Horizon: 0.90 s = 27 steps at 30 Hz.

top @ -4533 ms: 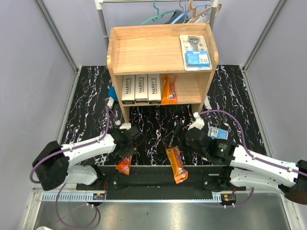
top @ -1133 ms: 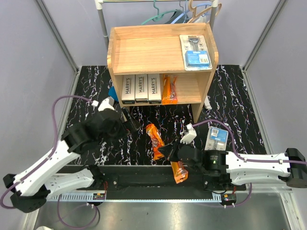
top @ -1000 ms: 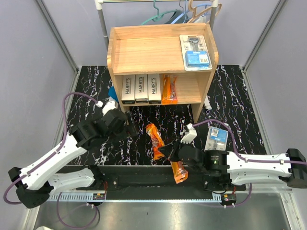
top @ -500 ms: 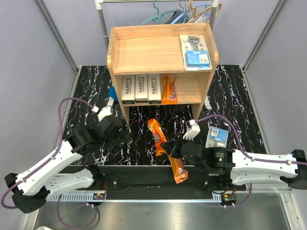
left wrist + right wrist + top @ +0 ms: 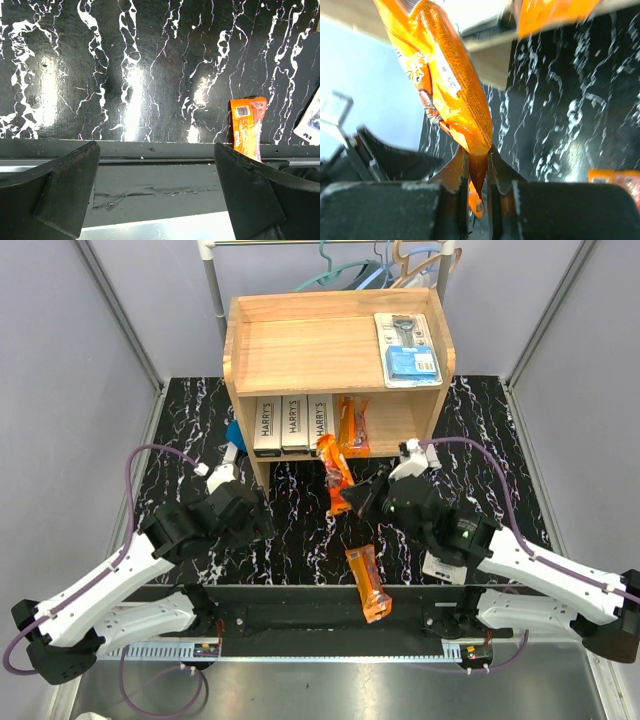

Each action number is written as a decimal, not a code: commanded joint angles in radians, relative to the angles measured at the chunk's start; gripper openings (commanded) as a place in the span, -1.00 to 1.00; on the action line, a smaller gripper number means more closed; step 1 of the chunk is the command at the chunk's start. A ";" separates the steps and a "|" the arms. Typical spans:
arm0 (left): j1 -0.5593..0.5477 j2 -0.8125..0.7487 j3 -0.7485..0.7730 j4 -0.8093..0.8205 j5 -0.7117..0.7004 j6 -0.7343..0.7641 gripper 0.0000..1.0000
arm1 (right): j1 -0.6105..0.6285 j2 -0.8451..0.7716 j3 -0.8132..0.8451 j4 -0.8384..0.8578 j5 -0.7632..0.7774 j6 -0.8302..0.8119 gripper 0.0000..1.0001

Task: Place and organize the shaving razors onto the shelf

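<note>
An orange packet [image 5: 334,468] is held in the air just in front of the shelf's [image 5: 300,345] lower tier. Its top end is close to the opening, between the three long boxes [image 5: 293,424] and another orange packet [image 5: 352,427] standing there. It is pinched across its lower part in the right end effector [image 5: 350,504], which is closed almost fully on the thin film. In the right wrist view the packet [image 5: 442,80] is seen rising from the jaws and leaning towards 11 o'clock.

The packet is judged light, soft and crinkly, and liable to flop. A hold just above the flat sealed end is therefore thought sound, though the free end may catch on the shelf edge.

At 6 o'clock from it a third orange packet [image 5: 368,583] lies on the tabletop [image 5: 180,440]. At about 4 o'clock a blister pack [image 5: 438,567] is partly hidden under the right arm. A second blister pack [image 5: 407,348] lies on the top tier. At 8 o'clock the left end effector [image 5: 252,522] is spread wide, with nothing held.
</note>
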 commanded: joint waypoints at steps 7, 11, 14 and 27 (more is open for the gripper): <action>-0.005 -0.001 -0.012 0.051 0.031 0.005 0.98 | -0.196 0.022 0.174 -0.090 -0.054 -0.148 -0.97; -0.003 -0.001 -0.007 0.051 0.040 0.008 0.98 | -0.268 0.067 0.226 -0.122 -0.055 -0.188 -0.96; -0.003 -0.005 -0.010 0.051 0.046 0.012 0.98 | -0.314 0.102 0.258 -0.139 -0.060 -0.209 -0.96; -0.005 -0.025 -0.033 0.054 0.049 -0.011 0.98 | -0.458 0.245 0.363 -0.247 -0.052 -0.248 -0.92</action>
